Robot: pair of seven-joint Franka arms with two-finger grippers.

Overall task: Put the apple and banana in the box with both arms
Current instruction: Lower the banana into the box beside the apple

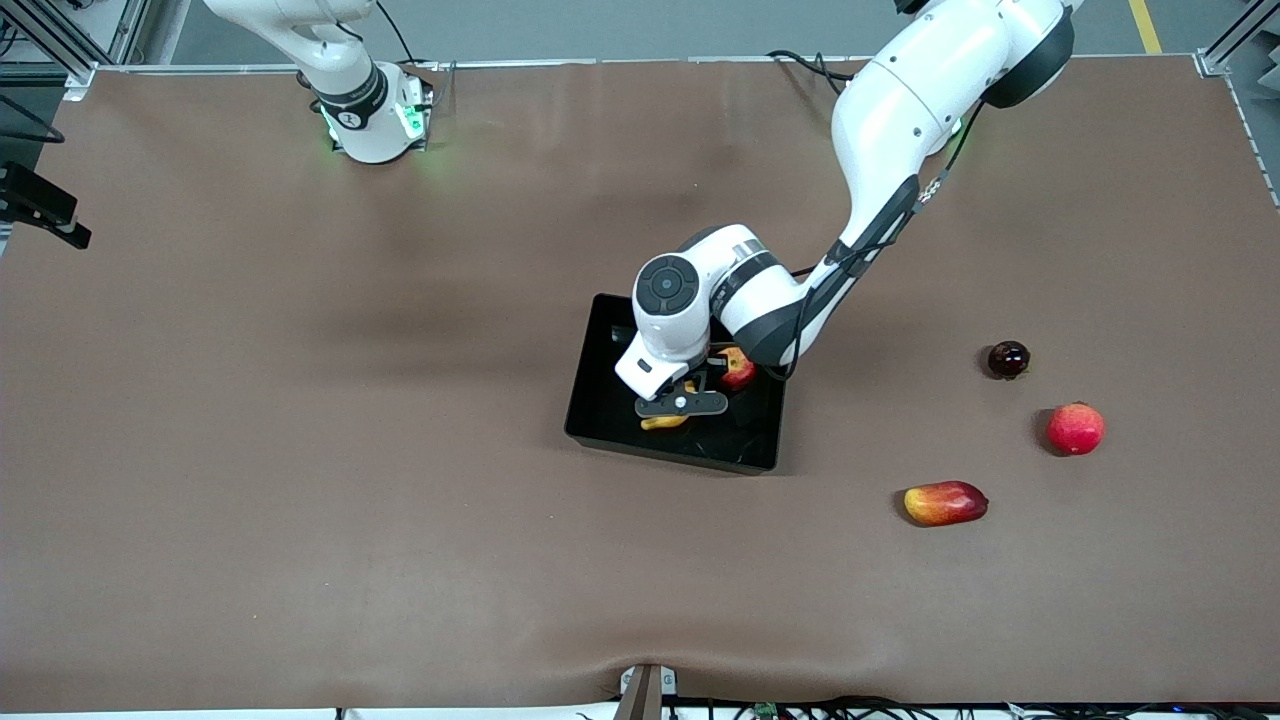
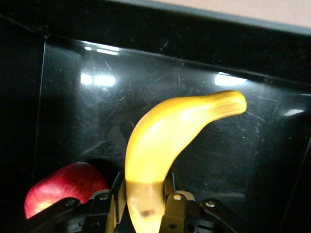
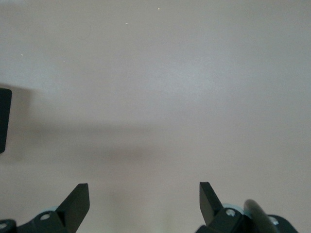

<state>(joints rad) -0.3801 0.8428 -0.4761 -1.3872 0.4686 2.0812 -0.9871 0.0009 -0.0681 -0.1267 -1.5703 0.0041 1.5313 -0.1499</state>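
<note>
The black box [image 1: 600, 400] lies mid-table. My left gripper [image 1: 678, 410] is down inside it, shut on the lower end of the yellow banana [image 1: 665, 422]. In the left wrist view the banana [image 2: 165, 136] curves up from between the fingers [image 2: 171, 206] over the box floor [image 2: 87, 121]. The red apple [image 1: 738, 368] lies in the box beside the gripper, toward the left arm's end, and shows in the left wrist view [image 2: 63, 187]. My right gripper [image 3: 144, 194] is open and empty over bare brown table, with a box corner [image 3: 4, 119] at the edge of its view. It shows at the left edge of the front view.
Three fruits lie on the table toward the left arm's end: a small dark red fruit [image 1: 1008, 359], a pinkish-red ball fruit [image 1: 1075, 428] and an oblong red-and-yellow fruit [image 1: 945, 502]. My right gripper [image 1: 40, 205] sticks in at the right arm's end.
</note>
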